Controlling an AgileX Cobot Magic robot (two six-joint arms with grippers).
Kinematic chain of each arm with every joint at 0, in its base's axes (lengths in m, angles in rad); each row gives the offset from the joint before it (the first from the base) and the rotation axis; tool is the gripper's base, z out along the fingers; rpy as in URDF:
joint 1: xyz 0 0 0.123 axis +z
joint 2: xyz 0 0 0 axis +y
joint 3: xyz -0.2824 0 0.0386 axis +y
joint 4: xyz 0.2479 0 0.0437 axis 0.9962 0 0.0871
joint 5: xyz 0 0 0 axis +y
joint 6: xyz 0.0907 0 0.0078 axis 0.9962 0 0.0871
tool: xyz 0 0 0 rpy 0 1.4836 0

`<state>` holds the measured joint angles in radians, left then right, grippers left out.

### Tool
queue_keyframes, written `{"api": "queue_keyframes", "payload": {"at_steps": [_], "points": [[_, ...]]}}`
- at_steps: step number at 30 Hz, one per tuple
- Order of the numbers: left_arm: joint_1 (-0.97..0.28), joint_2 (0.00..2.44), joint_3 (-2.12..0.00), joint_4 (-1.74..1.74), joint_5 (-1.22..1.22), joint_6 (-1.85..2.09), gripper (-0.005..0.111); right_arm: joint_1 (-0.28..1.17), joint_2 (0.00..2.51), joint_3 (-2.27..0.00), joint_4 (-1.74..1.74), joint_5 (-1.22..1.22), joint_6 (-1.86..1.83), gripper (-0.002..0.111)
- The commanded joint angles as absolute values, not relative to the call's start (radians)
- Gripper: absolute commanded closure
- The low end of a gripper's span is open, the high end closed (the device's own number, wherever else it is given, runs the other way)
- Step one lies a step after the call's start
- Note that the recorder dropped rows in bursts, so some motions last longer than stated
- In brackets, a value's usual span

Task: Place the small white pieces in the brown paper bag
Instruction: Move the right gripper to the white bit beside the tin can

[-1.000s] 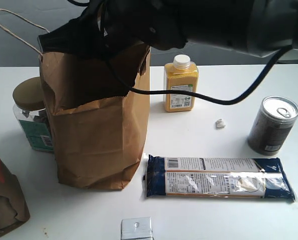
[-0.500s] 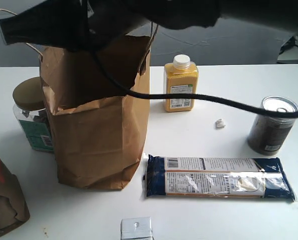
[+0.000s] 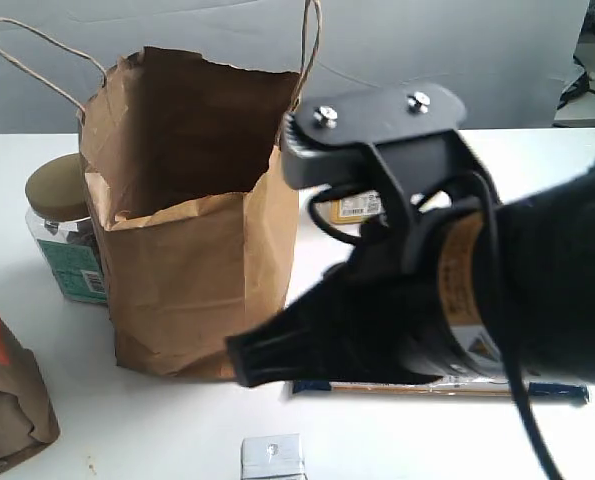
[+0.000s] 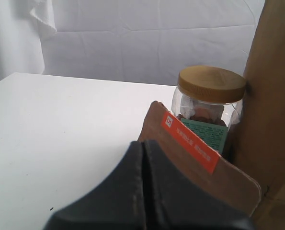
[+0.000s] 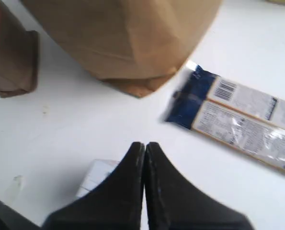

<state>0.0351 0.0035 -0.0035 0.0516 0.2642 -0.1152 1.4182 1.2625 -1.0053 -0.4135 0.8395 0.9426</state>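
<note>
The tall brown paper bag (image 3: 192,260) stands open at the left of the table, both cord handles up. It also fills the top of the right wrist view (image 5: 128,28) and the edge of the left wrist view (image 4: 276,120). None of the small white pieces shows; my right arm covers the table where one lay. My right gripper (image 3: 237,365) (image 5: 144,143) is shut and empty, high in front of the bag's right corner. In the left wrist view my left gripper (image 4: 143,143) is shut with nothing in it, close to the short wrinkled bag (image 4: 199,163).
A short brown bag with a red-orange patch (image 3: 7,390) lies front left. A gold-lidded jar (image 3: 62,230) stands behind the tall bag. The silvery square packet (image 3: 274,457) is at the front edge. The long pasta packet (image 5: 247,129) lies right of the bag.
My right arm has left the bag's mouth and swung down to the front right. It now hides the yellow bottle, the can, the pasta packet and the white piece seen earlier.
</note>
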Motion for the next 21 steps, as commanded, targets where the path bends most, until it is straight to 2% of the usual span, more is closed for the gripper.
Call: {"api": "queue_keyframes", "payload": {"at_steps": [1,7,13,21], "points": [[0.03,0.0,0.0,0.044,0.26,-0.12,0.107,1.25,1.215,-0.883,-0.401,0.838,0.887,0.108],[0.03,0.0,0.0,0.044,0.26,-0.12,0.107,1.022,1.267,-0.874,-0.392,0.778,0.672,0.108],[0.03,0.0,0.0,0.044,0.26,-0.12,0.107,0.845,1.438,-0.926,-0.301,0.725,0.467,0.106],[0.03,0.0,0.0,0.044,0.26,-0.12,0.107,0.757,1.72,-1.167,-0.314,0.792,0.407,0.072]]}}
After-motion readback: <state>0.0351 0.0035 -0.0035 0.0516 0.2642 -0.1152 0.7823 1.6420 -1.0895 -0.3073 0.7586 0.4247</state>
